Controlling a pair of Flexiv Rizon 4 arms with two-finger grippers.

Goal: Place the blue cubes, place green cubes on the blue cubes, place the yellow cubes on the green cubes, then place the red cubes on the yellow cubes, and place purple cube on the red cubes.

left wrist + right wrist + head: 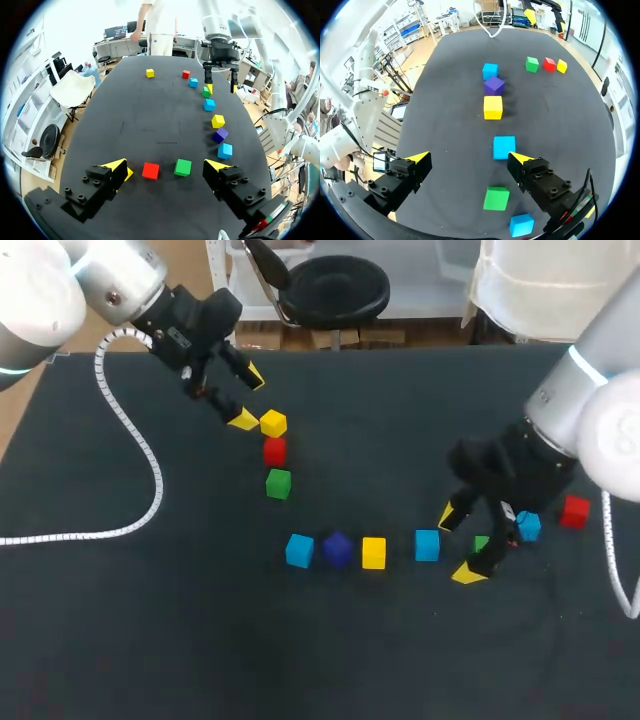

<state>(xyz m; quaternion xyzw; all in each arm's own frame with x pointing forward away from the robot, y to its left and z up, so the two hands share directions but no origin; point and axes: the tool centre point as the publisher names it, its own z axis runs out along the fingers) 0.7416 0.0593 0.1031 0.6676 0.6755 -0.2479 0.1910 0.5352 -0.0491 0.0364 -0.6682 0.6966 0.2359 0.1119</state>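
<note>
My left gripper [249, 398] hangs open at the back left, just beside a yellow cube [273, 423]. A red cube [274, 451] and a green cube [278, 483] follow it in a line; in the left wrist view the red cube [150, 170] and green cube [183, 167] lie between the open fingertips [117, 167]. A row crosses the middle: blue cube [299, 550], purple cube [337, 549], yellow cube [374, 552], blue cube [427, 545]. My right gripper [458, 545] stands open over that row's right end, partly hiding a green cube [482, 543]. In the right wrist view, the green cube [496, 198] lies under the gripper [470, 159].
A third blue cube [528, 527] and a second red cube [575, 511] lie right of my right gripper. Another yellow cube [150, 73] sits far off in the left wrist view. A white coiled cable [130, 430] trails over the table's left side.
</note>
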